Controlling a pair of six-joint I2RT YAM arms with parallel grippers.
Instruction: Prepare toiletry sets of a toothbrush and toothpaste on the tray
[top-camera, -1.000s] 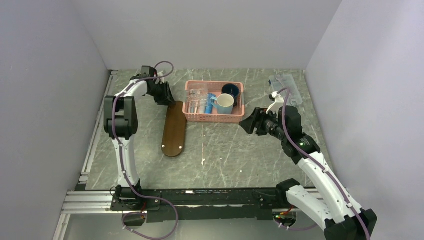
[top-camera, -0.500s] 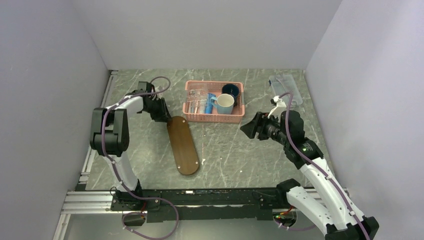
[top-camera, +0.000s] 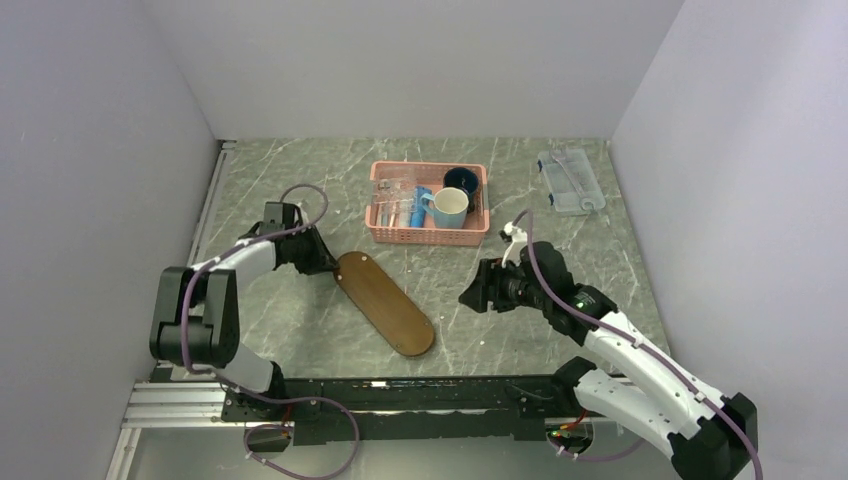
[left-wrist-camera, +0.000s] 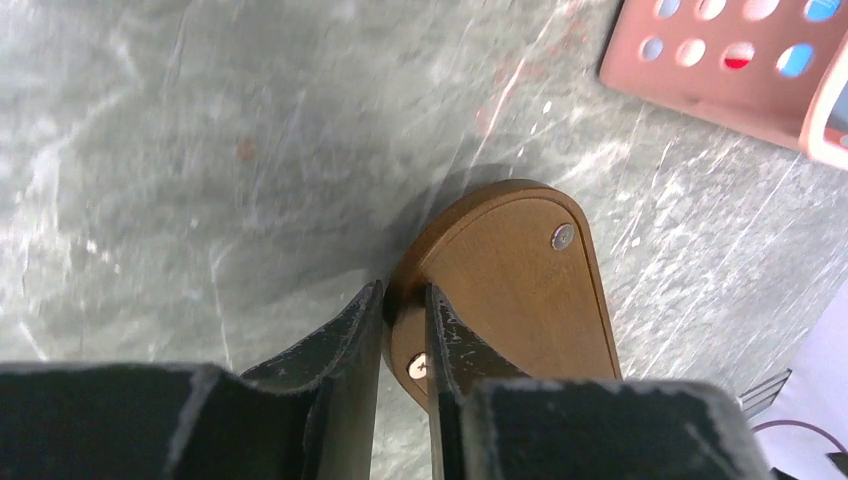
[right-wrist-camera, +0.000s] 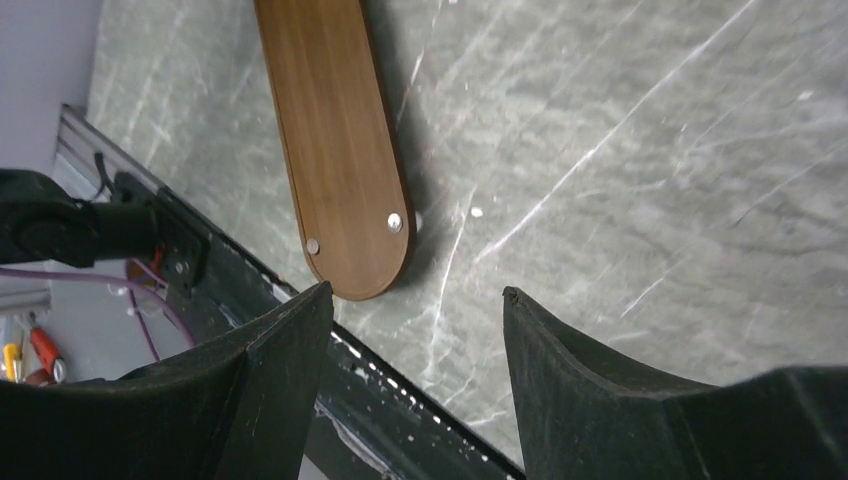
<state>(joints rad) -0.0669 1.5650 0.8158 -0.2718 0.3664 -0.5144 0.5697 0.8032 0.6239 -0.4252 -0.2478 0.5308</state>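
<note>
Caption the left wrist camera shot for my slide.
Left pincer grips the rounded end of the wooden tray on the table.

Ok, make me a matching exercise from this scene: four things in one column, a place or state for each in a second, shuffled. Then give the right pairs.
Things
1. tray
2. pink basket
3. clear box
4. right gripper

Places and states
A. at the far right, apart from the other things
B. jaws wide apart, nothing between them
C. lying diagonally, one end pinched by the left gripper
D. holds a pale blue mug and the toothpaste tube

Pairs: 1-C, 2-D, 3-A, 4-B
</note>
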